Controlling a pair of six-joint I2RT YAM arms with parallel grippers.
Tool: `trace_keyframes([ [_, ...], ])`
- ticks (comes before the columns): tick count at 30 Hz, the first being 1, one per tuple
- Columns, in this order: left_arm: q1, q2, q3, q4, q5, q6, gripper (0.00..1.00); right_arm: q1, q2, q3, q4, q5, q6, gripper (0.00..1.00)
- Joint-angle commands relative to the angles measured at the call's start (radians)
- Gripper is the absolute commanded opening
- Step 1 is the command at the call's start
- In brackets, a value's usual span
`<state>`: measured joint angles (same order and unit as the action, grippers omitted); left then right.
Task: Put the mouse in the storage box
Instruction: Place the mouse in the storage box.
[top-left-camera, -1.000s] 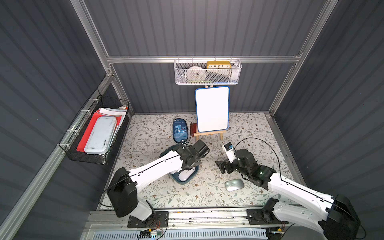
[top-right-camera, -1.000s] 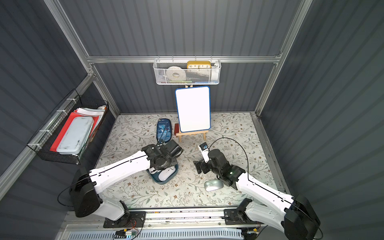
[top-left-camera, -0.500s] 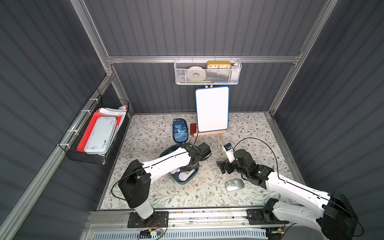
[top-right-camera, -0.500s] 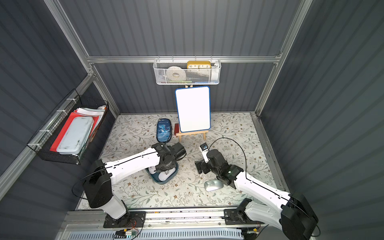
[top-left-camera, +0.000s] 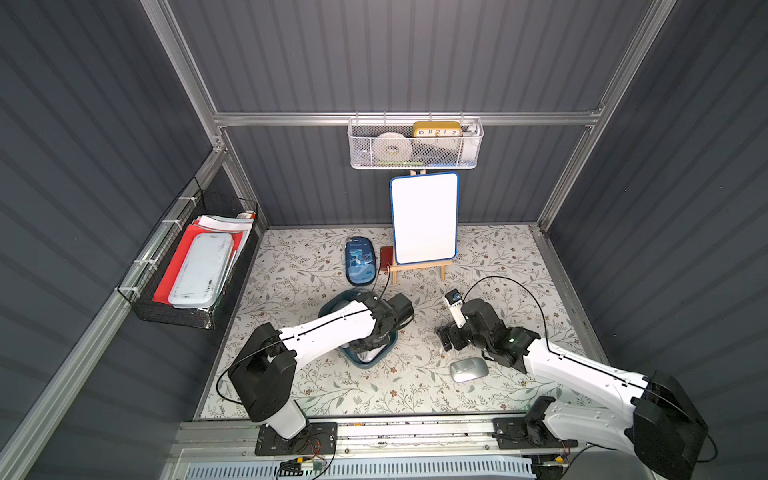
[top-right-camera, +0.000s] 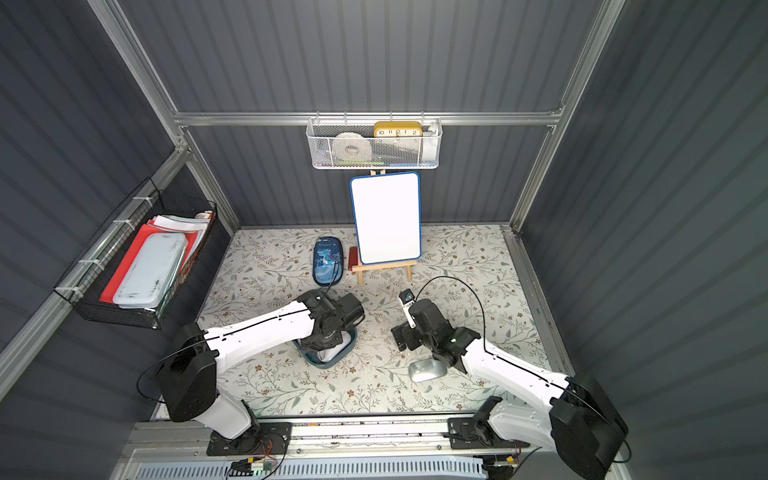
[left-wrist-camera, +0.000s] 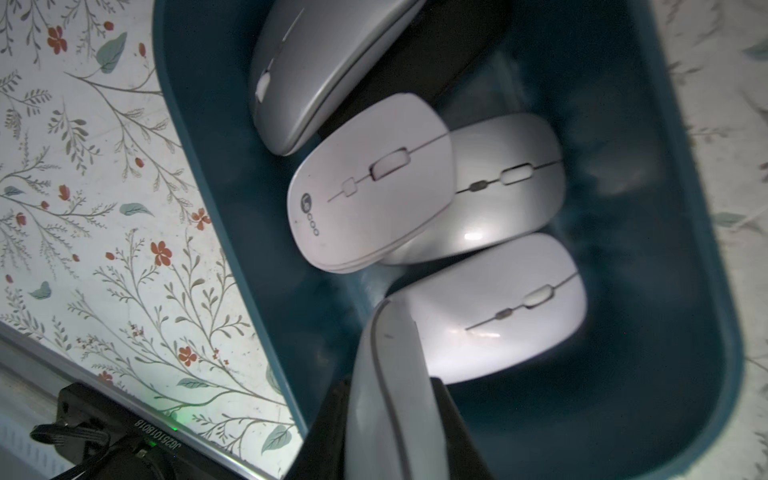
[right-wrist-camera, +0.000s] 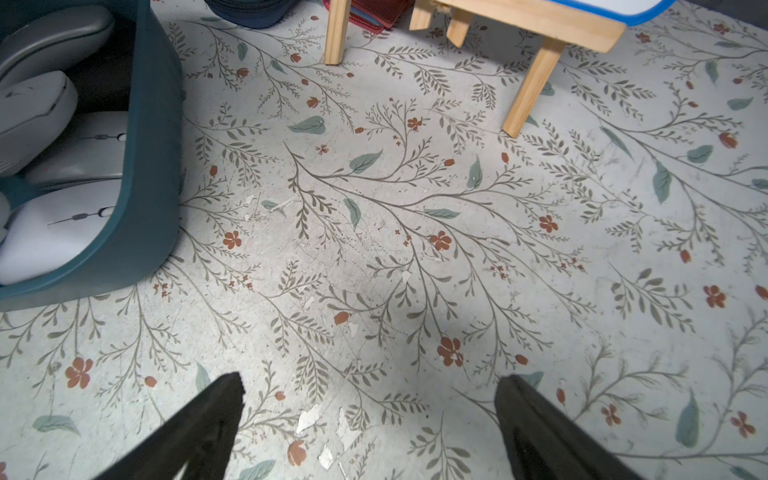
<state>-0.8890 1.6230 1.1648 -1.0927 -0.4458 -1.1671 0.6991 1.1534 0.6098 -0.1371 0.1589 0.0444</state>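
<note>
Left fingers (left-wrist-camera: 328, 419) clamp the mouse (left-wrist-camera: 390, 374); the crowded storage box (left-wrist-camera: 685, 291) below could bounce it out. Right fingers (right-wrist-camera: 208, 415) gape empty.

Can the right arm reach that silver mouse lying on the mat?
Probably yes. The right pincer is open and empty, with nothing between it and the silver mouse. The mouse lies behind the pincer, so it must draw back first.

Storage box (top-left-camera: 326, 305), seemingly half hidden

Storage box (left-wrist-camera: 232, 208) is teal, table (right-wrist-camera: 374, 208) floral, blue case (top-left-camera: 360, 261) seemingly dinosaur-printed
</note>
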Motion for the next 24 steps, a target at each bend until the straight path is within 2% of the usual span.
trace_keyframes([
  [1,0.01,0.0,-0.024,-0.029,-0.002,0.015,0.02,-0.005,0.007,0.028,-0.017,0.016,0.014,0.99],
  [21,0.01,0.175,0.052,-0.037,-0.031,-0.036,0.04,-0.008,0.037,0.054,-0.05,-0.005,0.012,0.99],
  [24,0.006,0.179,0.084,-0.035,-0.027,-0.03,0.13,-0.008,0.038,0.054,-0.05,-0.007,0.012,0.99],
])
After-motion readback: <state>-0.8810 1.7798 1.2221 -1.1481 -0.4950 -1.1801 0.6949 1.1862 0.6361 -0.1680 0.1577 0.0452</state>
